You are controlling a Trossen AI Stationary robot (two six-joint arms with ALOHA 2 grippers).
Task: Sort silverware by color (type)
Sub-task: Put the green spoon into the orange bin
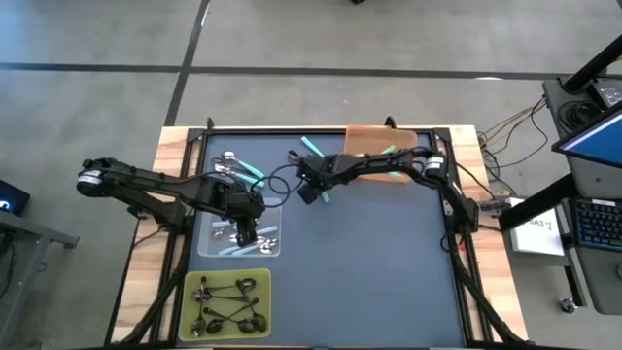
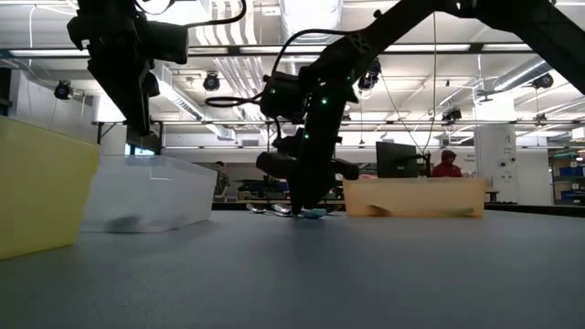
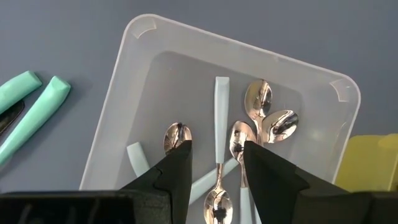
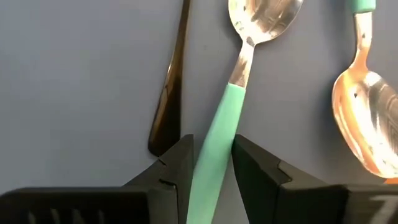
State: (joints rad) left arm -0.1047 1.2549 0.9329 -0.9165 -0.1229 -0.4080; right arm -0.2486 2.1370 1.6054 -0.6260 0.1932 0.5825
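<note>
My left gripper (image 3: 214, 149) (image 1: 248, 231) hangs open above the clear tray (image 3: 124, 81), touching nothing. Several pale blue-handled spoons (image 3: 221, 106) lie flat on that tray's floor. My right gripper (image 4: 212, 146) (image 1: 313, 190) is down at the table's middle, shut on a teal-handled spoon (image 4: 239, 81). Beside that spoon a dark metal spoon handle (image 4: 168, 93) and another teal spoon's bowl (image 4: 367, 124) lie on the mat. More loose spoons (image 1: 238, 167) lie near the table's far left. My right gripper pinches the teal spoon's plastic handle (image 4: 217, 134) between its two fingers, partway along it. The fingers come from above, pointing down, one on each side of the handle. The spoon lies flat on the mat with its shiny bowl (image 4: 264, 18) pointing away from the fingers.
A yellow-green tray (image 1: 194, 282) with several dark metal spoons sits at the near left. A tan tray (image 1: 364, 136) holding a teal spoon stands at the far edge. The dark mat's near right is bare. A person shows far behind the table in the low view.
</note>
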